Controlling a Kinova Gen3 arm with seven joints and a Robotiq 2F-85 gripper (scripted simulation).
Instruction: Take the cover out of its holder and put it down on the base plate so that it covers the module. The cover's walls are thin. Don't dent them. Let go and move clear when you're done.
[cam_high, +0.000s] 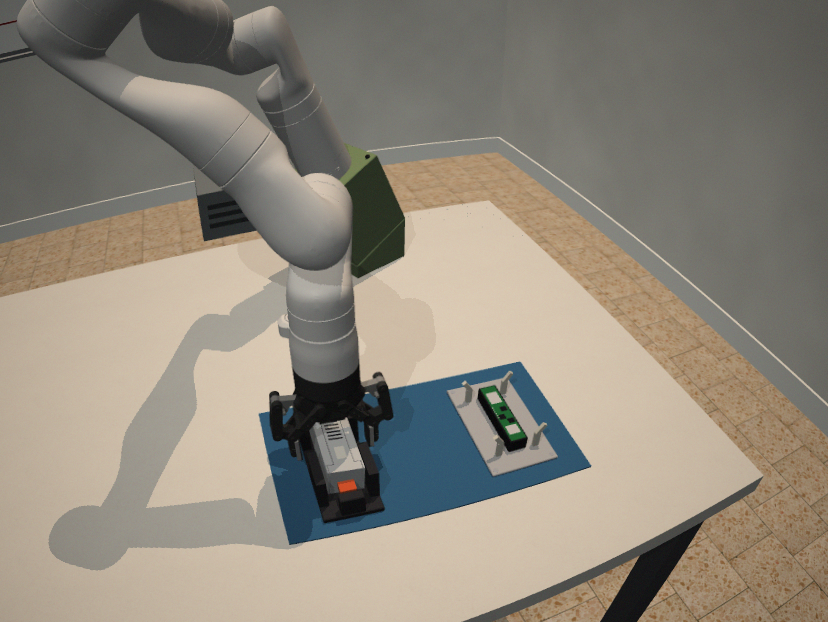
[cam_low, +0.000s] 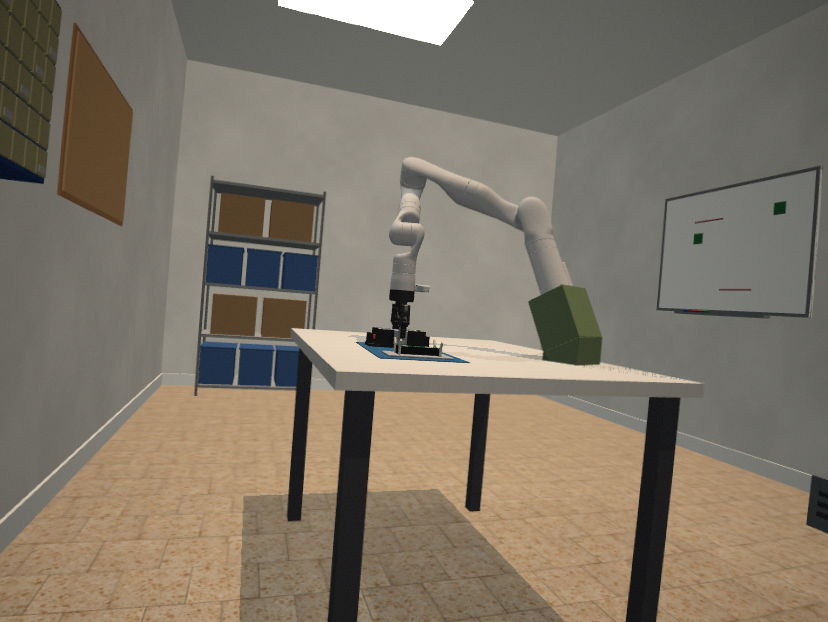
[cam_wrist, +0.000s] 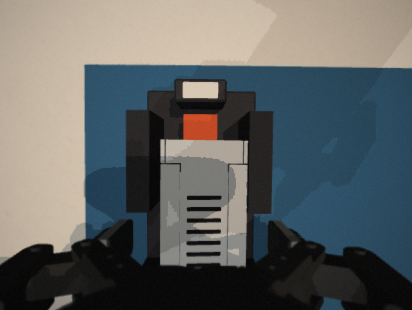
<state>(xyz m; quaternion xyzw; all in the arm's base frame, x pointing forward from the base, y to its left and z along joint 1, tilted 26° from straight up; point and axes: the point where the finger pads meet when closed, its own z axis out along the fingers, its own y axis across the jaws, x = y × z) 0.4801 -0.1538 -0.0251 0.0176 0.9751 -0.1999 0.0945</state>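
Observation:
The grey cover (cam_high: 340, 453) with dark vent slots sits in its black holder (cam_high: 348, 492) on the left part of the blue mat (cam_high: 421, 449). An orange patch (cam_high: 347, 486) shows at the holder's near end. In the wrist view the cover (cam_wrist: 203, 200) lies between the holder's black side walls. My gripper (cam_high: 331, 435) is open, lowered over the cover's far end, one finger on each side of it (cam_wrist: 202, 250). The green module (cam_high: 502, 415) lies on the grey base plate (cam_high: 502, 423) at the right of the mat, between white posts.
A dark green block (cam_high: 374, 214), the arm's base, stands at the back of the table. The table's front and right edges are close to the mat. In the exterior view the gripper (cam_low: 400, 332) and mat look small and far off.

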